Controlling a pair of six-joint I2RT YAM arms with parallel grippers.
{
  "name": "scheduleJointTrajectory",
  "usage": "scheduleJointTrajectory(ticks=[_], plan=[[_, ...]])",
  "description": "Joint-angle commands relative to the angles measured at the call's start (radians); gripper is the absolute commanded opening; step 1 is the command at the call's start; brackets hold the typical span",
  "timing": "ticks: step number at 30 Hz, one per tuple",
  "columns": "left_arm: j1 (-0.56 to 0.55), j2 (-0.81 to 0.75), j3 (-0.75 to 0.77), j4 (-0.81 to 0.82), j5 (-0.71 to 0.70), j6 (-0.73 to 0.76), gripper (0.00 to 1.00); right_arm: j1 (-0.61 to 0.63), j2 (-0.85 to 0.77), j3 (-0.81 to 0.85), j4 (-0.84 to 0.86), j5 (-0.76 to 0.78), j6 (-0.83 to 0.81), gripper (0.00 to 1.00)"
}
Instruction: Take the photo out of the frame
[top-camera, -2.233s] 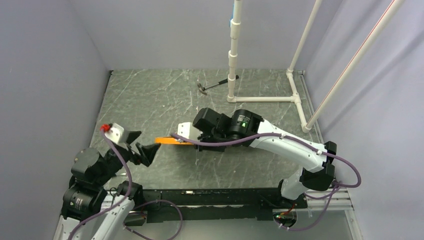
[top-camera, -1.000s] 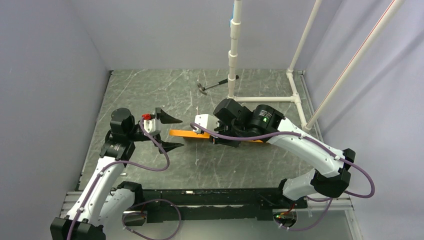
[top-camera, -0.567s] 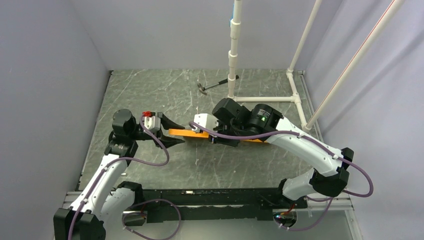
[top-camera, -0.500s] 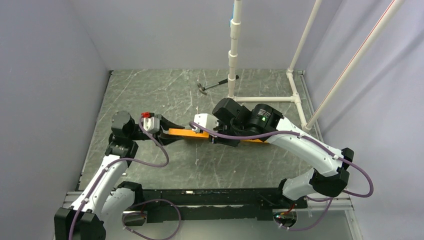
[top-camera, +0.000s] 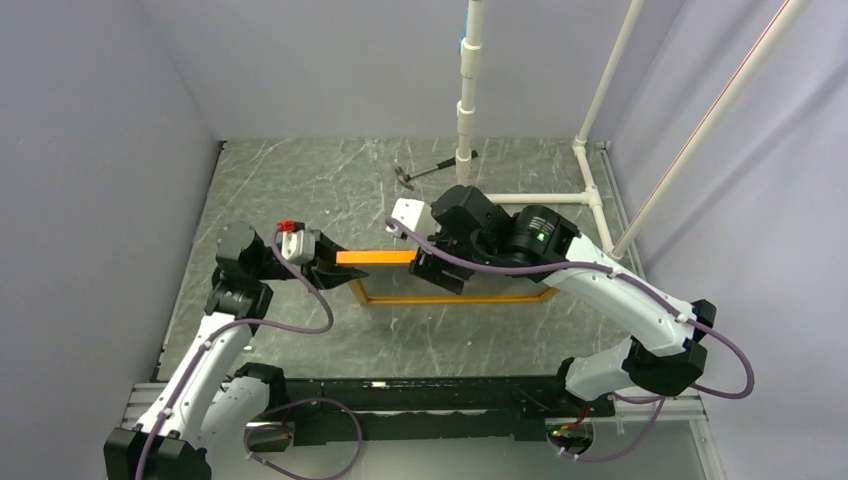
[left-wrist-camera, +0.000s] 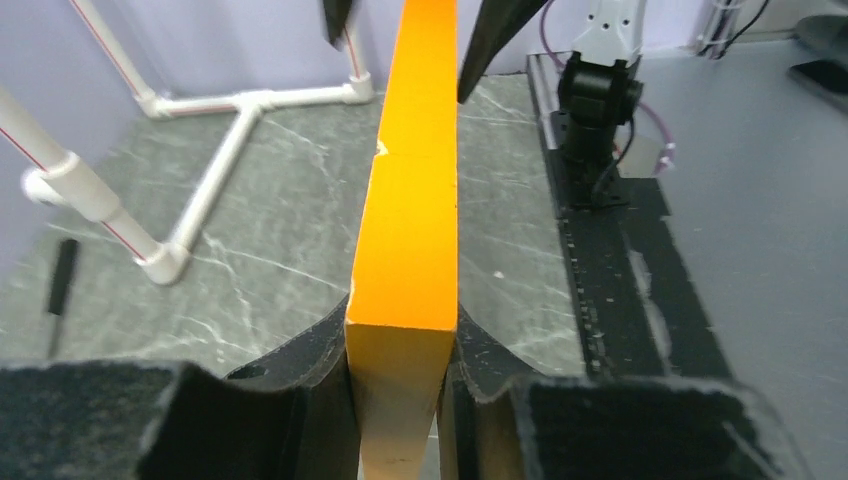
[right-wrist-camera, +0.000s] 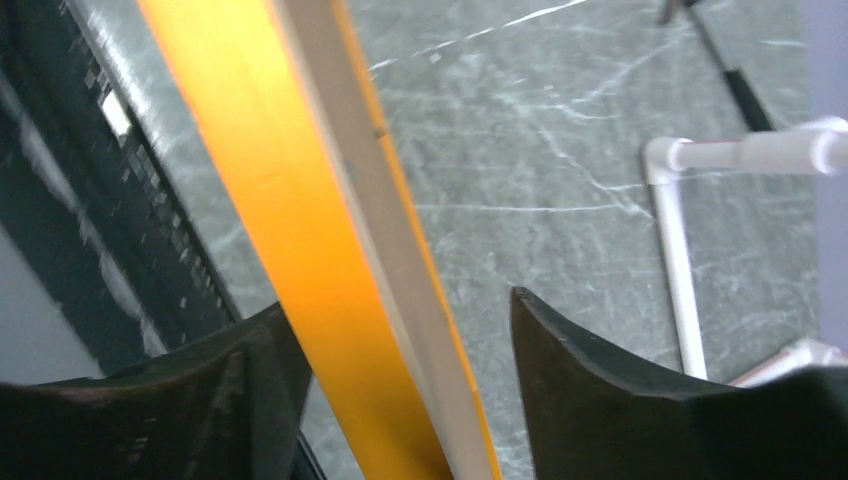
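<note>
The frame (top-camera: 452, 298) is a thin bright-orange rectangle held off the table, and the photo fills its opening, grey with glare. My left gripper (top-camera: 332, 259) is shut on the left end of its upper bar (left-wrist-camera: 410, 200), with both pads pressed against the orange wood. My right gripper (top-camera: 425, 262) is open. Its jaws stand on either side of the same bar (right-wrist-camera: 300, 230), with a gap on the right side.
A white pipe stand (top-camera: 465, 150) rises at the back right, with its foot (top-camera: 590, 200) on the table. A small dark tool (top-camera: 420, 172) lies beside it. Grey walls close in both sides. The black rail (top-camera: 440, 395) runs along the near edge.
My left gripper came in and shut on the frame's left end. My right gripper then opened and released the frame. The frame has turned so its opening now shows from above.
</note>
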Motion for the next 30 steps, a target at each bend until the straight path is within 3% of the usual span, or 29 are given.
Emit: scheduleJointTrajectory(ticks=[1,3,4,9,12,18,30], plan=[[-0.008,0.058,0.122,-0.384,0.099,-0.029,0.00,0.002,-0.093,0.092,0.206,0.258,0.076,0.83],[-0.008,0.103,0.186,-0.557,0.100,0.054,0.00,0.001,-0.135,0.114,0.299,0.361,0.087,0.99],[-0.008,0.126,0.217,-0.618,0.095,0.085,0.00,0.000,-0.160,0.116,0.352,0.402,0.097,1.00],[-0.008,0.262,0.305,-0.686,0.025,-0.014,0.00,0.001,-0.281,0.044,0.530,0.502,0.110,1.00],[-0.008,0.357,0.369,-0.806,-0.048,0.010,0.00,0.002,-0.322,-0.030,0.540,0.507,0.127,1.00],[-0.005,0.605,0.474,-0.858,-0.070,-0.062,0.00,0.001,-0.319,-0.133,0.496,0.504,0.207,1.00],[-0.022,1.011,0.774,-1.075,-0.335,0.149,0.00,0.001,-0.283,-0.284,0.487,0.504,0.266,1.00]])
